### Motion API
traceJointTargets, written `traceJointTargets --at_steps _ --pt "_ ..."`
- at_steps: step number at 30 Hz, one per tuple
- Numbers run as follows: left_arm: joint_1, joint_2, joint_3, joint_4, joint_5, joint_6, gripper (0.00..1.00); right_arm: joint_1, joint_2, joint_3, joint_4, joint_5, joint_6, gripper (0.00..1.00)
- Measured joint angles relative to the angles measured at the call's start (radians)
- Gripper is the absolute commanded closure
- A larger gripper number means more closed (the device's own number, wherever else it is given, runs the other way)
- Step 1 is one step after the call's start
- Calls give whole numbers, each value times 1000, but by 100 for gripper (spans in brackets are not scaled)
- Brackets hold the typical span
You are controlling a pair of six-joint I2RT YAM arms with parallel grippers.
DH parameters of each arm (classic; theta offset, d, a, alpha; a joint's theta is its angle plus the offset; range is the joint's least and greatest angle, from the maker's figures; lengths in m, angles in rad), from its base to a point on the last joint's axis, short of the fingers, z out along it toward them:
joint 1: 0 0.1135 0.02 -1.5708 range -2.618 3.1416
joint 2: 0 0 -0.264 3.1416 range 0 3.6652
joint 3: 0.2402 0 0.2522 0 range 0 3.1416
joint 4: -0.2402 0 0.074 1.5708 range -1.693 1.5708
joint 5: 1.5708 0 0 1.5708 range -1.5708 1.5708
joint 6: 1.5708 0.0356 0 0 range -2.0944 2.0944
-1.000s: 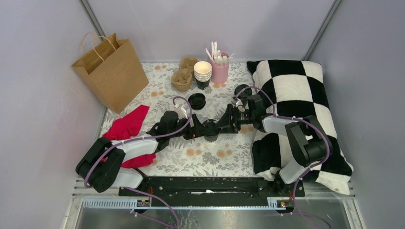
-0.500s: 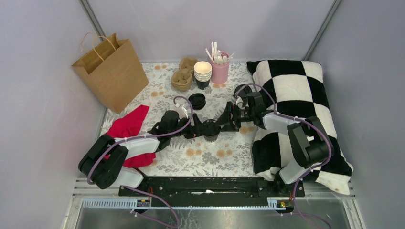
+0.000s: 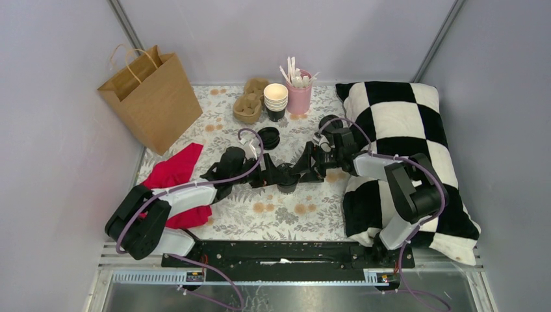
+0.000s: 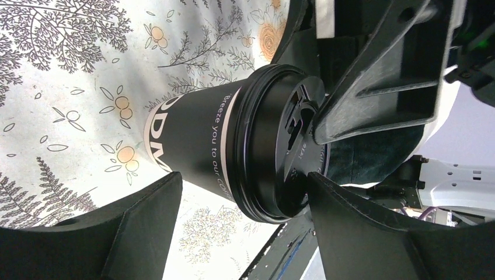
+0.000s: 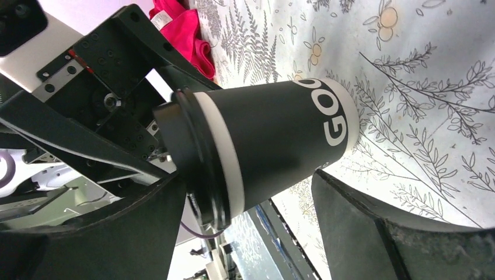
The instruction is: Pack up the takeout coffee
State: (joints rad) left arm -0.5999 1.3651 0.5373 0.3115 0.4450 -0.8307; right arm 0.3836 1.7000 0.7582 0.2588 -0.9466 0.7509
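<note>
Takeout coffee (image 3: 286, 177) stands mid-tabletop; left claw (image 4: 244, 181) and right claw (image 5: 248, 178), both apart, should press its lid (image 4: 292, 146) down evenly.

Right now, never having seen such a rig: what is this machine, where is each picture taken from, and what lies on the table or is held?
These are two robot arms, bolted at the near edge. The wide picture looks down from above and behind them; the two close-ups come from cameras on their wrists. On the flowered cloth are a paper bag, a cardboard cup carrier, stacked lidless cups, a pink pot of sticks, loose lids, a red cloth and a checkered pillow. In the middle stands a lidded black cup. The left gripper and right gripper flank it with jaws open; neither clearly grips it.
</note>
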Motion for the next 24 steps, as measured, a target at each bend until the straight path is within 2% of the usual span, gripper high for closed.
traceJointTargets --at_steps 4,7,13,19,24 --pt "0 -2 12 -25 0 9 11 3 -34 61 -117 38 -47 7" --pt "2 -16 34 -79 -6 27 1 3 -75 135 -245 85 -106 2" --pt "3 -161 131 -261 -52 81 1 47 -161 315 -554 310 -300 0" --pt "5 -387 202 -419 -167 161 1 274 -163 527 -829 644 -452 0" --pt "8 -566 194 -570 -276 196 1 410 -111 660 -956 852 -506 0"
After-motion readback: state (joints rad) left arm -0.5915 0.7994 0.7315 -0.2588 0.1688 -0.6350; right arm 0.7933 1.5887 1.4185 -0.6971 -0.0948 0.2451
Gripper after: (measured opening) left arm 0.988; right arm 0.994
